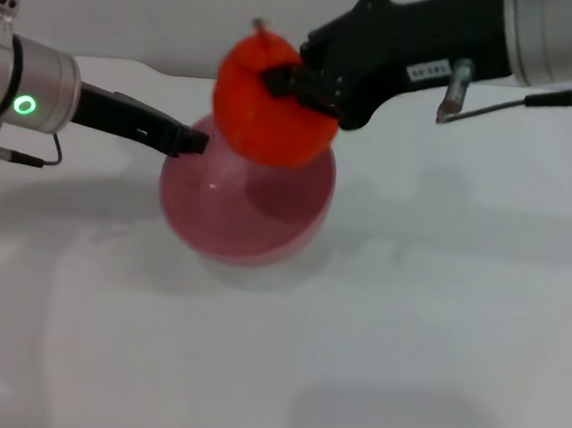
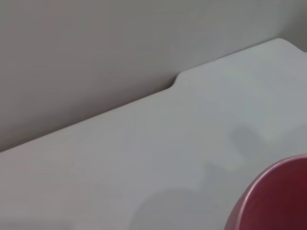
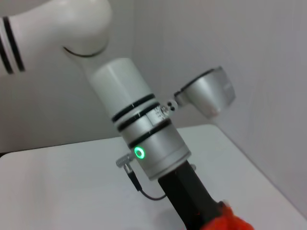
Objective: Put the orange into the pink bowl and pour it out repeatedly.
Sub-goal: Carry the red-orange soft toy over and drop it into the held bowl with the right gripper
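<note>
Head view: one orange (image 1: pixel 268 104) sits in the upper middle of the frame, held above the far rim of the one pink bowl (image 1: pixel 247 206). The right pincer (image 1: pixel 289 80) comes in from the upper right, its dark fingers closed on the orange's right side. The left pincer (image 1: pixel 194 142) reaches in from the left and grips the bowl's left rim. The bowl looks tipped, its opening turned up toward the orange. The white worktop (image 1: pixel 403 362) lies bare around the bowl, with wide room in the lower half and to the right; its far edge runs across the top.

Left wrist view: the bowl (image 2: pixel 278 201) fills the lower right corner. The worktop (image 2: pixel 158 153) stretches up to a notched edge against a grey wall (image 2: pixel 96 48).

Right wrist view: the left arm (image 3: pixel 144 139) crosses the middle, with a green light. The orange (image 3: pixel 225 221) shows at the bottom edge.
</note>
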Motion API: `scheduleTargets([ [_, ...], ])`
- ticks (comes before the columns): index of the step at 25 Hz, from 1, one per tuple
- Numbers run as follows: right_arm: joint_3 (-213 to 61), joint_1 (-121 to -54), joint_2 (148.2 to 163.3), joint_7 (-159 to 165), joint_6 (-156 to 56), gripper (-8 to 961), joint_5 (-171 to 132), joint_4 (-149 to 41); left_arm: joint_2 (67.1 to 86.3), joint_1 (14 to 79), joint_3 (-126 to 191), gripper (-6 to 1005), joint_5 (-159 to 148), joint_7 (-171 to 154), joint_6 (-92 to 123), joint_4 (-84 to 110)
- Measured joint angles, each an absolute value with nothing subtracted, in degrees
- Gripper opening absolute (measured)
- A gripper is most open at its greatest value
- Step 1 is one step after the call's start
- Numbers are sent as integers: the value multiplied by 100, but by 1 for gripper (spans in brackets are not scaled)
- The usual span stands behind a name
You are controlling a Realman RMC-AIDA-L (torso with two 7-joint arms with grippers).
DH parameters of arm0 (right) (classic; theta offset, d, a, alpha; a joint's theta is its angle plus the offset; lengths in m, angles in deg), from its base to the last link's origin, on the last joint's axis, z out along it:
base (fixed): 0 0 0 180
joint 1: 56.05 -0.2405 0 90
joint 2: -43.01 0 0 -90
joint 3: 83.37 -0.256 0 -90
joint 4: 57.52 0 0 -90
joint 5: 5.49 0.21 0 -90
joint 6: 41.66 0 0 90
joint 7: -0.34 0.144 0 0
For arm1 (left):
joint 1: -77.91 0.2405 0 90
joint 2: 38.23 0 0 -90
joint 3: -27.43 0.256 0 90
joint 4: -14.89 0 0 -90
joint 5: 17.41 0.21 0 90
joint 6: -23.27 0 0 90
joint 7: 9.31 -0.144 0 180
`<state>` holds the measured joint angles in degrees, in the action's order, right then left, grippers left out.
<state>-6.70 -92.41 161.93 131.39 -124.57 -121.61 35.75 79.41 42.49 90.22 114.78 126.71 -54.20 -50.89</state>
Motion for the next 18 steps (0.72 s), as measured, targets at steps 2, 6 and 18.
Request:
scheduleTargets([
  [2, -618, -9229, 16193, 13046, -12361, 41, -12173, 3359, 7948, 4245, 9133, 45, 11470, 12692, -5443, -5108],
  [6, -530, -9202, 16194, 12936, -12166, 40, -12190, 3040, 7957, 4211, 9301, 45, 11458, 12721, -5460, -5131],
  [18, -295, -9166, 16214, 12527, -11872, 94, -12159, 2704, 7964, 4113, 9501, 45, 11382, 12729, -5438, -5135],
])
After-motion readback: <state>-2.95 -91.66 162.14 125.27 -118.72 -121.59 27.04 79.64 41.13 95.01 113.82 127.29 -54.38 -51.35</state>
